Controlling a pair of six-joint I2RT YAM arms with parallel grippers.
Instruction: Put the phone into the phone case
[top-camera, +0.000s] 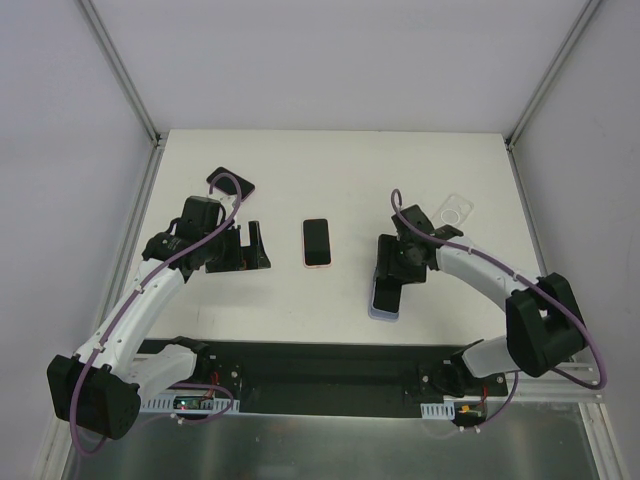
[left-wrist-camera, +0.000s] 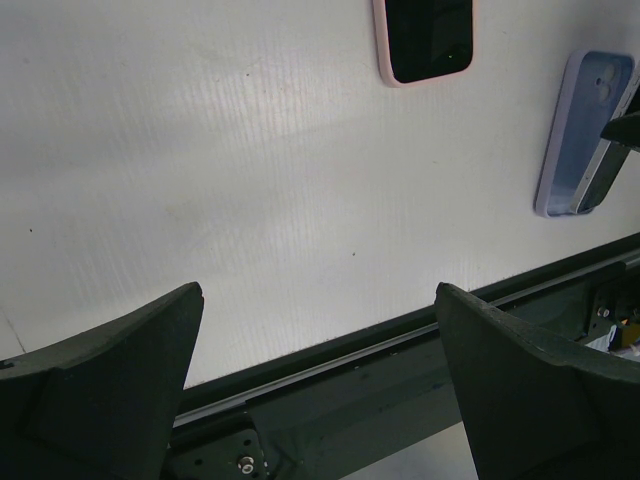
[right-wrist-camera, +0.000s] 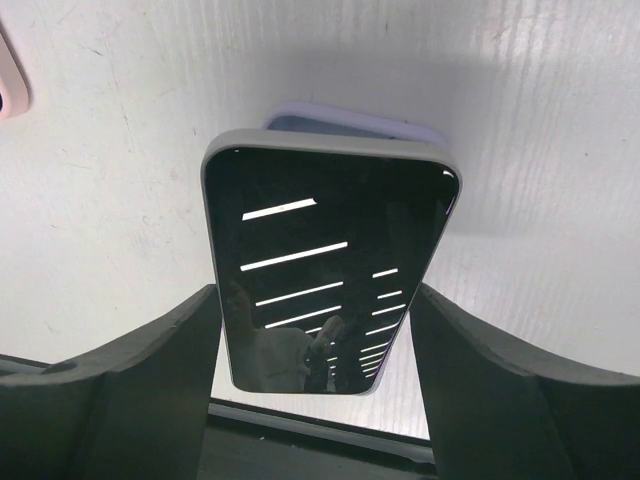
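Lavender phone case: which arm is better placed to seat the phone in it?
Right. The right gripper holds the grey-edged black-screened phone tilted over the lavender phone case; the left gripper hangs open and empty over the white table, apart from both.

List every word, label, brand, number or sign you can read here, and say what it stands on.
None readable.
Phone screen: only reflected light strips.
Pink-edged phone: dark screen, no text.
Lilac case: no marking seen.
Circuit boards at arm bases: too small to read.

The phone is black with a grey rim, the phone case lavender, the table white.
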